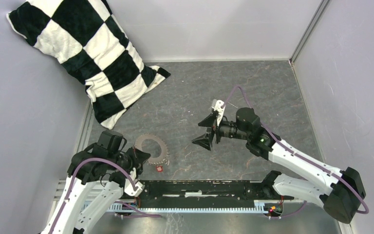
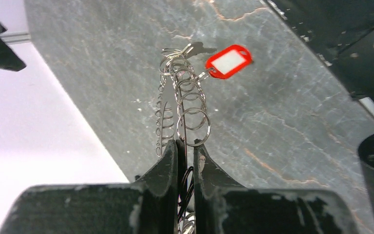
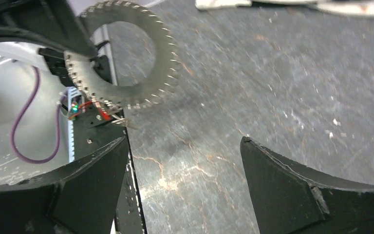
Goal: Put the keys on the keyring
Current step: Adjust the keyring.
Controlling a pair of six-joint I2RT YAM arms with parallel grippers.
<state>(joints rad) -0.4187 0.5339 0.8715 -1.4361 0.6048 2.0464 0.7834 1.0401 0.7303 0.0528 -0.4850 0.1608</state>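
Note:
The keyring (image 1: 152, 147) is a jagged circle of small silver rings, held up above the grey table (image 1: 253, 87) at the near left. My left gripper (image 1: 140, 157) is shut on its near side. In the left wrist view the rings (image 2: 182, 97) run away edge-on from the left gripper (image 2: 186, 146), with the red tag (image 2: 228, 61) hanging at the far end. A small grey key (image 2: 198, 48) is there beside the tag; I cannot tell if it is threaded. My right gripper (image 1: 205, 130) hovers open and empty mid-table, facing the keyring (image 3: 163, 63); its fingertips (image 3: 185, 141) are wide apart.
A black-and-white checkered pillow (image 1: 87, 58) leans in the back left corner. A black rail (image 1: 199, 187) runs along the near edge between the arm bases. Grey walls close in the left, back and right sides.

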